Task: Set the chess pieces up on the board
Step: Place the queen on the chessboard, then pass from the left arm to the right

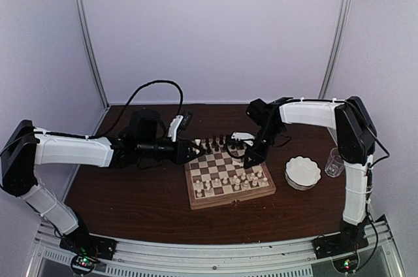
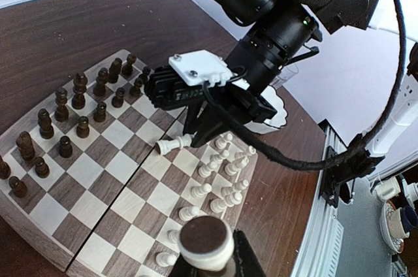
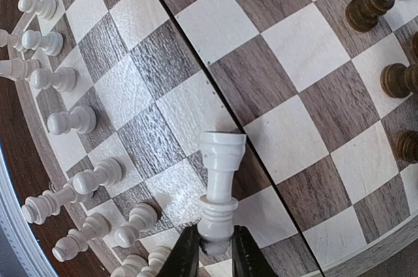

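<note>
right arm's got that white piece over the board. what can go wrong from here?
1. The right fingers pinch the white piece only at its head, and it lies sideways over the board. Released like this, it would likely fall flat and roll.
2. The standing white pieces are close by. A rolling piece or the fingers could topple them.
3. The left fingers, holding a second piece, hover near the right arm, so they may bump.

Fingers of the right gripper (image 3: 215, 249) cut off by the bottom edge, only their tips showing at the white piece (image 3: 219, 185), white piece (image 2: 206, 241) with a dark underside blurred at the left wrist view's bottom edge, fingers of the left gripper (image 1: 194, 151) hidden behind it, kinds of pieces on the board (image 1: 233, 200) too small to tell from above
</note>
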`<action>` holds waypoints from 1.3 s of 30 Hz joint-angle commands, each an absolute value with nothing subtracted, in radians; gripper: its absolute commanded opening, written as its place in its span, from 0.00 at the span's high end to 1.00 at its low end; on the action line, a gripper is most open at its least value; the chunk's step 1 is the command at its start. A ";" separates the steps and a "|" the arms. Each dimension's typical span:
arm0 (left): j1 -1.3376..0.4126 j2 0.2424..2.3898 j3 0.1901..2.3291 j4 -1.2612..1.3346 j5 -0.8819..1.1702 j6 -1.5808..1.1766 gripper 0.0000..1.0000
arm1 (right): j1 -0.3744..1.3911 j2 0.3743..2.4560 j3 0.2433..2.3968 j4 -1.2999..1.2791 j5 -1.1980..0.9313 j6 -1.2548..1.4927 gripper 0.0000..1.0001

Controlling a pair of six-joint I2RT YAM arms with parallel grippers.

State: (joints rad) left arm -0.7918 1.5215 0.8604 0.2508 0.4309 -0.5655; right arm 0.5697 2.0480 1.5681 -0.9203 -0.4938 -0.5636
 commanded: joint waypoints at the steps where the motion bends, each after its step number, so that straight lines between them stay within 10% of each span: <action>1: -0.787 1.534 0.902 0.249 0.461 -0.566 0.96 | 0.572 2.050 1.554 -0.919 -0.467 -0.569 0.75; 39: -0.908 1.704 1.138 0.314 1.002 -0.580 0.94 | 0.640 1.757 1.711 -1.087 -1.197 -0.572 0.51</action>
